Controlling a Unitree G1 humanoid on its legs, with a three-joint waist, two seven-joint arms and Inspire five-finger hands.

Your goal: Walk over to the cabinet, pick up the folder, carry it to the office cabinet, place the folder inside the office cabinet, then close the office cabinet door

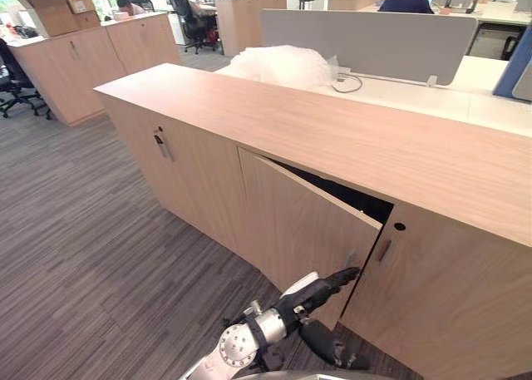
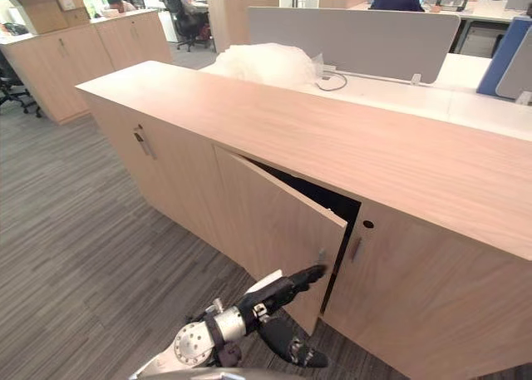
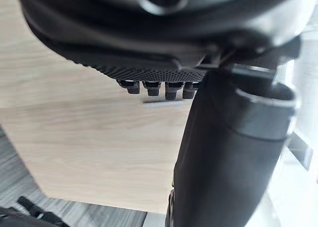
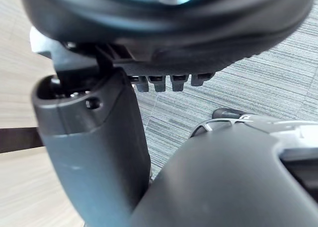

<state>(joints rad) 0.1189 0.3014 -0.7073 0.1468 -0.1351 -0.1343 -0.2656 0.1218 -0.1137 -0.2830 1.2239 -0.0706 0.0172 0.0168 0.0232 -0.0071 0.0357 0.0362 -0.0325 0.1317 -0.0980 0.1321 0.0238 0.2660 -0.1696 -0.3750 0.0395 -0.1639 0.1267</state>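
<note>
The long wooden office cabinet [image 1: 332,130] stands before me. One of its doors [image 1: 291,222] hangs partly open, with a dark gap [image 1: 349,195] above and behind it. My left hand [image 1: 320,290] reaches out with straight fingers, whose tips touch the door's free edge close to its small handle [image 1: 350,258]. In the left wrist view the fingertips [image 3: 154,88] lie against the door face [image 3: 89,152]. My right hand [image 1: 331,347] hangs lower, near the floor, relaxed and holding nothing. What is inside the cabinet is hidden in the dark.
A white crumpled plastic bundle [image 1: 283,64] and a grey partition [image 1: 366,39] sit on the desk behind the cabinet. More cabinets with cardboard boxes [image 1: 50,10] stand at the back left. People sit at desks far off. Carpeted floor [image 1: 83,247] stretches out to my left.
</note>
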